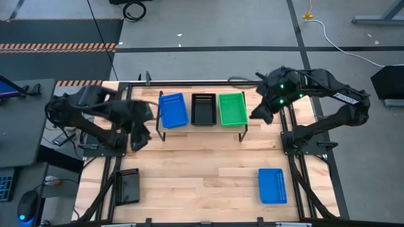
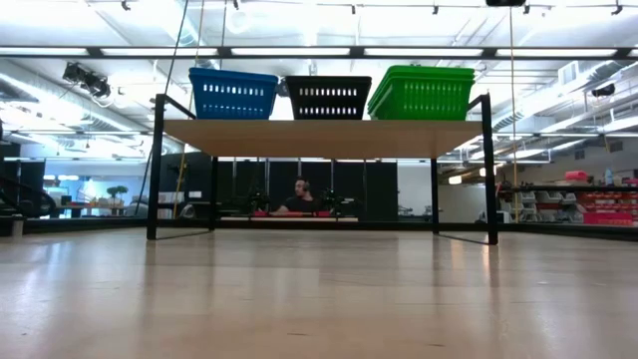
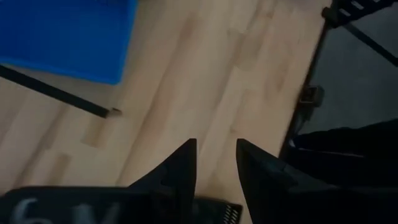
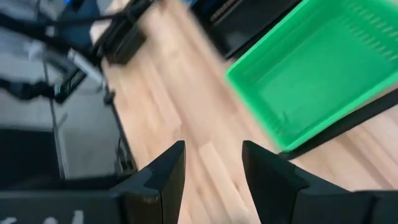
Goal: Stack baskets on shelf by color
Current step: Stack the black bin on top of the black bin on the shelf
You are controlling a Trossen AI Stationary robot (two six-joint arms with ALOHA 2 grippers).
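Dark, pointed jaws of the right gripper (image 4: 211, 180) stand spread with nothing between them, just beside the green baskets (image 1: 232, 108) on the shelf (image 1: 243, 128). The left gripper (image 3: 216, 171) has its jaws apart too, empty, over the pale wooden surface (image 1: 202, 164) near the shelf's blue end.

On the shelf's light plank baskets sit side by side: blue, black, then a nested stack of green. Their walls are perforated plastic, and their long axes point away from the front edge. Another blue one (image 1: 273, 185) and a black one (image 1: 127, 186) lie on the surface near the front edge, well apart. I can read no writing.
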